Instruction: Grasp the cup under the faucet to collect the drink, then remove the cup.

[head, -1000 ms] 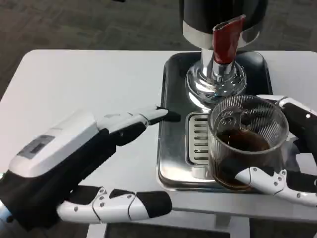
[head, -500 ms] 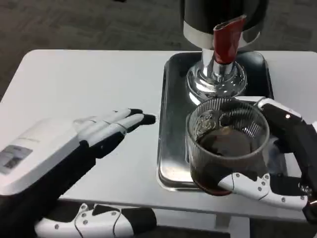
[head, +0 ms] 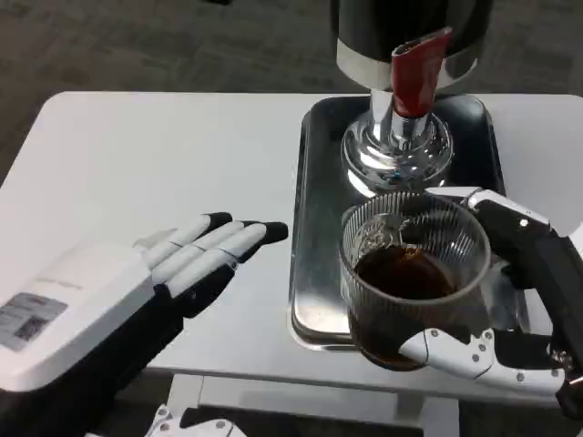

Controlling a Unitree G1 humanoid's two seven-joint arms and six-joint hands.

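A robot's-eye view looks down on a white table (head: 137, 155). At lower left, the left hand (head: 137, 282) lies released over the tabletop, holding nothing, its fingers (head: 232, 241) stretched flat and pointing right toward a steel drip tray (head: 314, 228). A second ago this hand sat higher and closer to the tray edge, with its fingertips high above it; now it has drawn back toward the robot.

Right of centre, the tray carries a drink dispenser (head: 410, 27) with a chrome base (head: 396, 155) and a red tap lever (head: 414, 68). In front of the tap, the right hand (head: 510, 300) grasps a ribbed clear glass cup (head: 410, 273), one finger wrapped behind its rim and the thumb across its near side. The cup stands upright, its long axis vertical and its open mouth facing up, roughly half full of dark drink. Over the last second it has moved left and toward the robot, away from the faucet, and it now covers the tray's front edge; whether it is lifted clear of the tray or resting on it is hard to judge from above.

Judged from this, the drink is collected and the removal step is well under way, with the liquid level and steady so far
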